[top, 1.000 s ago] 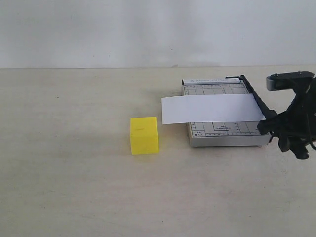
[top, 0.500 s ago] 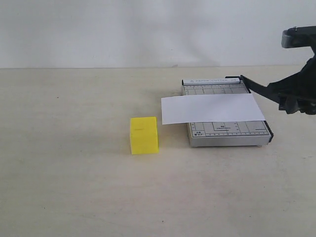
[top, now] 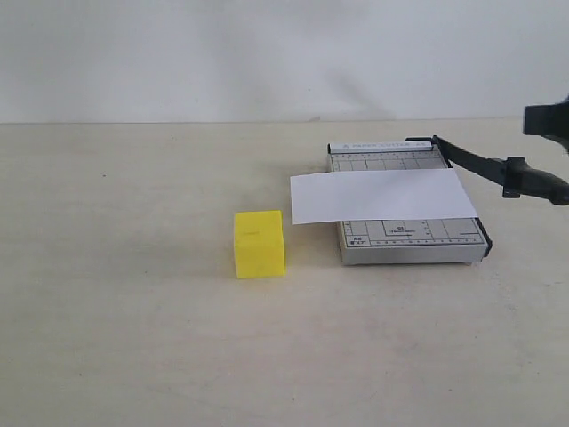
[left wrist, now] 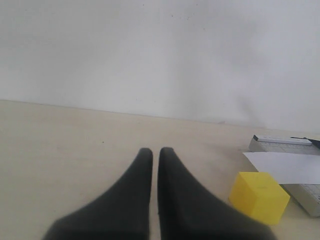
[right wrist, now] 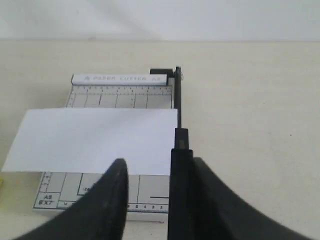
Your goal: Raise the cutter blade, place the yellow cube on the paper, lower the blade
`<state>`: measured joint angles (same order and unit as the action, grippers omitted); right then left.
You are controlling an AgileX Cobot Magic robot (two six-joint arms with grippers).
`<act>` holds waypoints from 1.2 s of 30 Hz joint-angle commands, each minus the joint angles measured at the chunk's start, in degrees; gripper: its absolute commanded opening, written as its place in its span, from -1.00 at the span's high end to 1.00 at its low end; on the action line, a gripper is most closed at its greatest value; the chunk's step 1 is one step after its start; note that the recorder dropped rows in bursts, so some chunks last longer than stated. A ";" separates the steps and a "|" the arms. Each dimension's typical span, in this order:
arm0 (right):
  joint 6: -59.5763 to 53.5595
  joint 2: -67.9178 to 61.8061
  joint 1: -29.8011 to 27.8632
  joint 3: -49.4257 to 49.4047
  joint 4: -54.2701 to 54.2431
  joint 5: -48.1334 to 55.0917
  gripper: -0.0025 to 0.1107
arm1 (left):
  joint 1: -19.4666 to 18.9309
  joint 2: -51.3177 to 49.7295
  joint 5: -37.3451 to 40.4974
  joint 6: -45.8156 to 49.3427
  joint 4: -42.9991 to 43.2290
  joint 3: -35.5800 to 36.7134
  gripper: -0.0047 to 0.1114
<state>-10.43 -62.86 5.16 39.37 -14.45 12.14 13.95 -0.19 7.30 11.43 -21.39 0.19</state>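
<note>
The cutter blade [top: 480, 165], one long thin black lever swelling into a thick rounded handle, is standing raised at the right of the exterior view. It is slanting from its hinge at the trimmer's far corner out toward the right edge of the frame, clear of the base.

The paper [top: 382, 197], a single plain white rectangular strip, smooth and flat, is lying across the grey metal trimmer base [top: 404, 238] right of centre. Its left end is overhanging the base's edge. The base is showing printed ruler lines and a grid.

The yellow cube [top: 259, 243], one matte solid block with crisp edges, is sitting on the table just left of centre, near the paper's overhanging end but apart from it.

In its wrist view, the right gripper [right wrist: 159, 165] is showing two curved black fingers spread. The blade's handle is running between them, close against one finger and with a clear gap to the other. The left gripper [left wrist: 155, 152] is showing two smooth, tapered black fingers pressed together, only a thin seam parting them, with the cube and trimmer lying beyond.

The matte beige table [top: 133, 338] is running back to a plain white wall [top: 267, 53].
</note>
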 commanded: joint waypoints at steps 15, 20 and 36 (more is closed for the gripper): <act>8.69 47.34 -0.01 -34.81 -3.38 -9.57 0.96 | -0.18 0.19 -0.40 -0.50 -0.13 -0.19 0.83; 10.43 47.80 -0.01 -36.63 -3.38 -12.14 0.96 | -0.18 0.19 -0.40 -0.50 -0.13 -0.19 0.83; 10.43 47.80 -0.01 -36.61 -3.38 -14.15 0.96 | -0.18 0.19 -0.40 -0.50 -0.13 -0.19 0.83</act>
<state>0.00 -15.30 5.16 2.76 -18.00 -1.19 13.75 -0.19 7.30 11.43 -21.39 0.19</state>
